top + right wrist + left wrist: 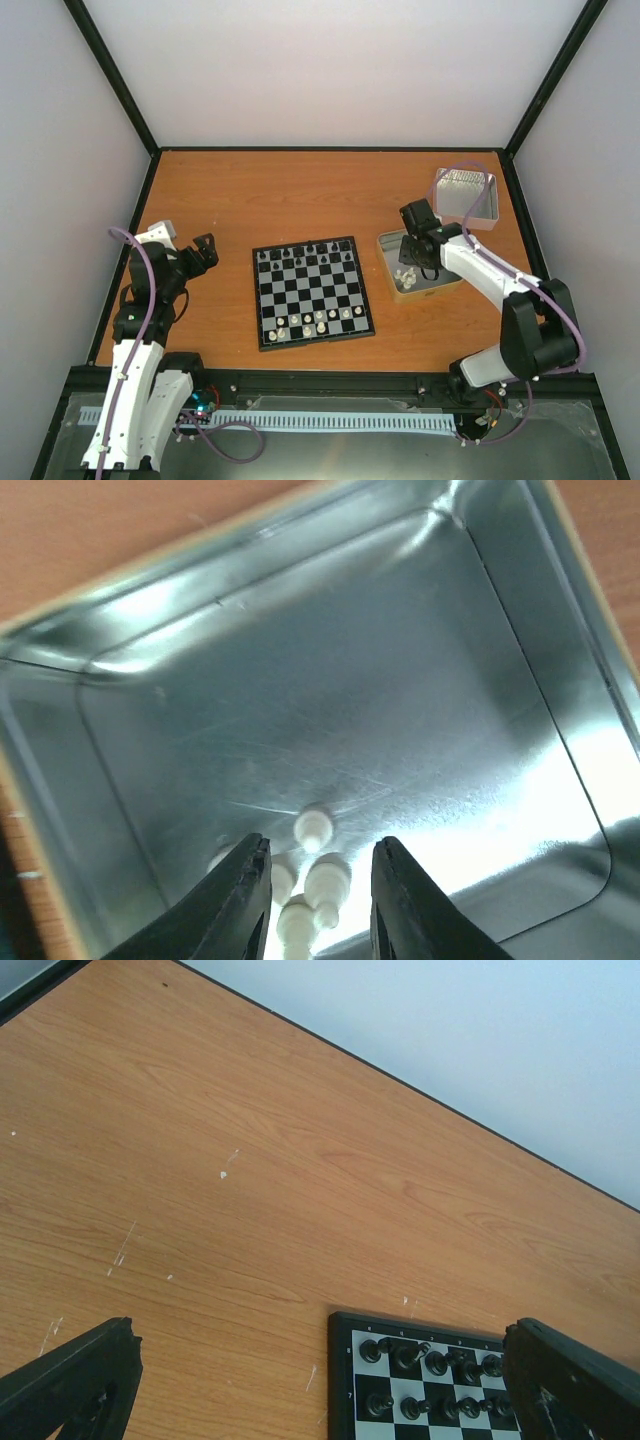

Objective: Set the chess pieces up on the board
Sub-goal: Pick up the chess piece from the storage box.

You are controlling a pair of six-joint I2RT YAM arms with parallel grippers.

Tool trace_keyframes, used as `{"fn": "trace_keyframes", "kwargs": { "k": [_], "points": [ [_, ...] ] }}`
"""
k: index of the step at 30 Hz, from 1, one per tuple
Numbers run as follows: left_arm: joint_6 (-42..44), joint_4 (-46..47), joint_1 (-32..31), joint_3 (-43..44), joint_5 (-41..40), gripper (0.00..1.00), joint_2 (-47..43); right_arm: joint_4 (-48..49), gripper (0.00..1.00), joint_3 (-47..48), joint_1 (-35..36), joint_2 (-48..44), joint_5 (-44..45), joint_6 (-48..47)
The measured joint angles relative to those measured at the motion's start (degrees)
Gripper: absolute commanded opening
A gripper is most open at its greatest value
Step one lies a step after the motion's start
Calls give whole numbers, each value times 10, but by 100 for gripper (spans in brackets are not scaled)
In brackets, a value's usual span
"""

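Top external: two tins (466, 195) (391, 254), one board (313, 291)

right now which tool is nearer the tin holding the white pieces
Right. The right tool hangs inside the tin, above the white pieces; the left tool is across the board from it.

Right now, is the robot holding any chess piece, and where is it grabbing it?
Nothing is held. The right gripper hangs open inside the tin, white chess pieces lying loose between its fingers. The left gripper is open and empty.
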Motion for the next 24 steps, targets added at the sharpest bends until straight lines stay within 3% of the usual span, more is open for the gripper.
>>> {"fn": "trace_keyframes", "kwargs": {
  "k": [7,24],
  "points": [
    [0,0,0,0,0,100,2,15,29,-9,-24,59,-36,-26],
    [0,0,0,0,0,100,2,45,19,-16,-32,102,-46,-38]
  ]
}}
